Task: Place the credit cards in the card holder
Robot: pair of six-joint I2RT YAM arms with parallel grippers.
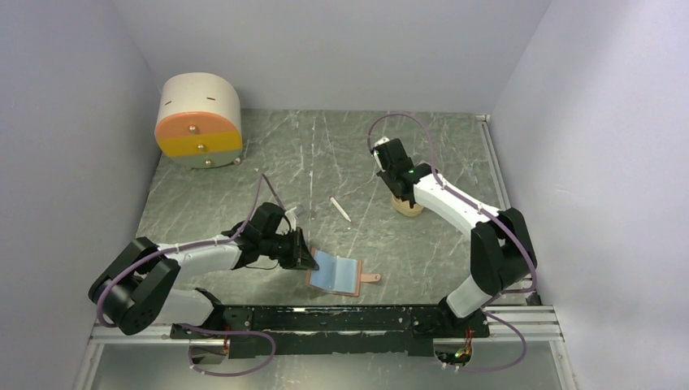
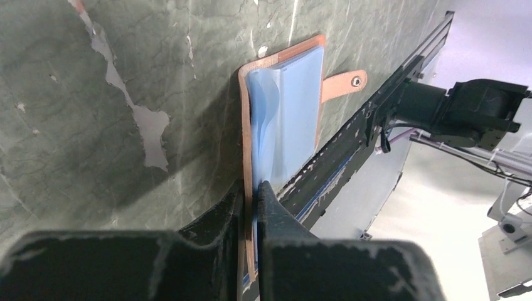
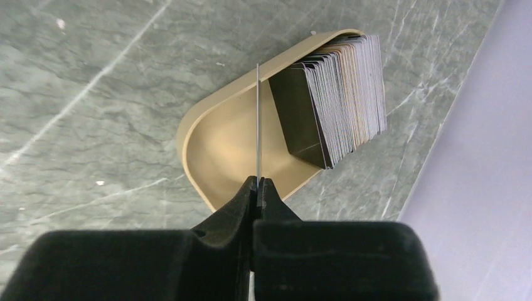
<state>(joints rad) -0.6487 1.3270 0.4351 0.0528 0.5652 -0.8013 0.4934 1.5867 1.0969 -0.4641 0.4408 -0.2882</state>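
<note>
The card holder [image 1: 337, 275] lies open near the table's front edge, brown outside with light blue pockets [image 2: 288, 106] and a snap tab. My left gripper [image 1: 309, 260] [image 2: 254, 188] is shut on the holder's brown left edge. At the back right, a stack of credit cards [image 3: 339, 94] stands on edge in a tan tray [image 3: 216, 147] [image 1: 409, 210]. My right gripper [image 1: 400, 193] [image 3: 257, 182] hangs over that tray, shut on one credit card [image 3: 258, 119] that I see edge-on as a thin line, apart from the stack.
A thin white stick [image 1: 340, 209] lies mid-table between the arms. A round cream and orange drawer box [image 1: 199, 120] stands at the back left. A black rail [image 1: 349, 318] runs along the near edge, close to the holder. Walls close in on both sides.
</note>
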